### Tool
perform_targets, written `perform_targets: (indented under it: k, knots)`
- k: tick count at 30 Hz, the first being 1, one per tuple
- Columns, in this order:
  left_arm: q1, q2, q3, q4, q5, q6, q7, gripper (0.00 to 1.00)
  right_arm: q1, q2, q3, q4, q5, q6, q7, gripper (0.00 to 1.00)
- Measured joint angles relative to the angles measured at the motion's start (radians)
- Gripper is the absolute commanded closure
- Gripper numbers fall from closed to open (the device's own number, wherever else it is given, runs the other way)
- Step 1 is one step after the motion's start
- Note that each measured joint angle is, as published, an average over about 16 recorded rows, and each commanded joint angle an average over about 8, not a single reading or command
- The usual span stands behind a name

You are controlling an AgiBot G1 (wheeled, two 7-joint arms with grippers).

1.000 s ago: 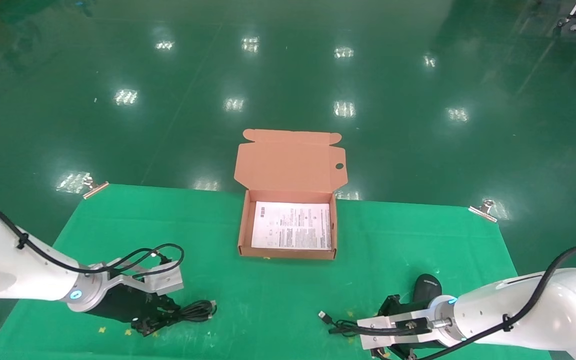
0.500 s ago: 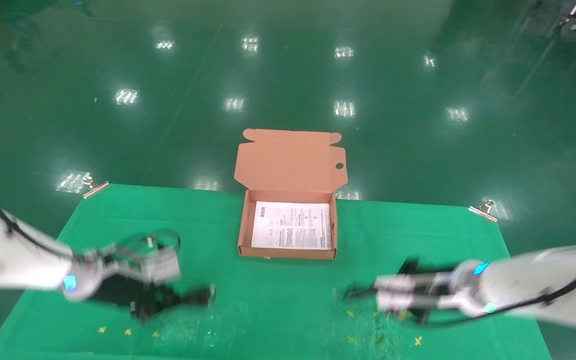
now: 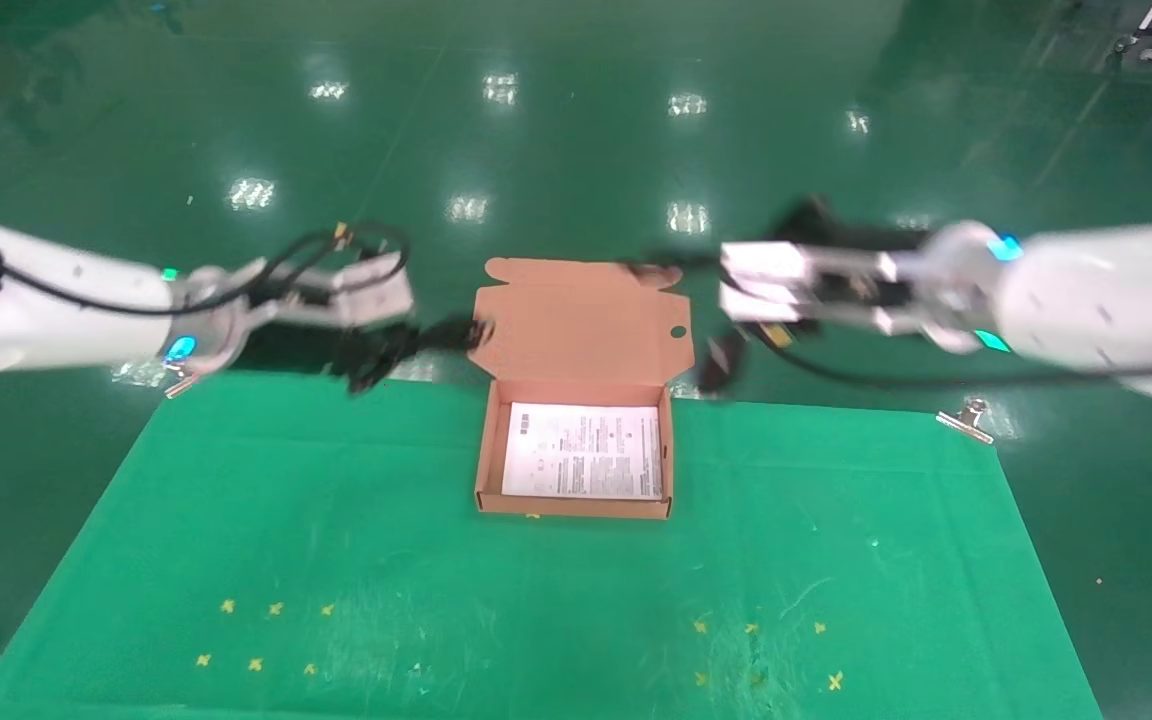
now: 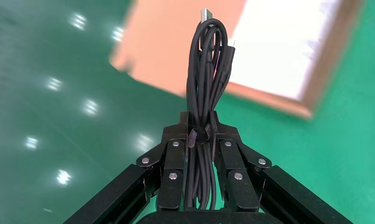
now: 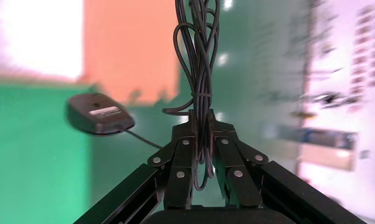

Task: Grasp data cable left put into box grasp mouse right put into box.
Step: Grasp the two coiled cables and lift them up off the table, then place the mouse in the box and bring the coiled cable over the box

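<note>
Box (image 3: pixel 576 330): matt orange-brown cardboard, a white printed paper sheet (image 3: pixel 584 452) inside.
Data cable (image 4: pixel 206 79): smooth black rubbery sheath, bright metal plug tip, pinched in the left pincer (image 4: pixel 200 135) of matt black metal links with steel rivets.
Mouse (image 5: pixel 99 113): matt black plastic, hanging below the right pincer (image 5: pixel 203 135).
Worktop (image 3: pixel 536 600): green cloth, scuffed.
Floor (image 3: pixel 576 130): glossy green.

Nothing here can actually be read. A white printed sheet (image 3: pixel 583 451) lies flat in the shallow orange-brown cardboard box (image 3: pixel 573 505), covered in dense black lines of print and a small barcode-like block, all too fine to make out. The small black oval mouse (image 5: pixel 99 114) shows a pale sticker on its underside, its lettering too blurred to read.
</note>
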Motion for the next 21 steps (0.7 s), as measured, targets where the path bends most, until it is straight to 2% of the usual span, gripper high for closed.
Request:
perform_targets:
  k: [11, 21]
  knots:
    - [-0.036, 0.035, -0.007, -0.090, 0.039, -0.092, -0.053, 1.00, 0.124, -0.210, 0.011, -0.215, 0.056, 0.113, -0.145, 1.00]
    - [-0.036, 0.028, 0.005, -0.090, 0.073, -0.097, -0.073, 1.00, 0.148, -0.286, 0.004, -0.311, 0.097, 0.130, -0.218, 1.00]
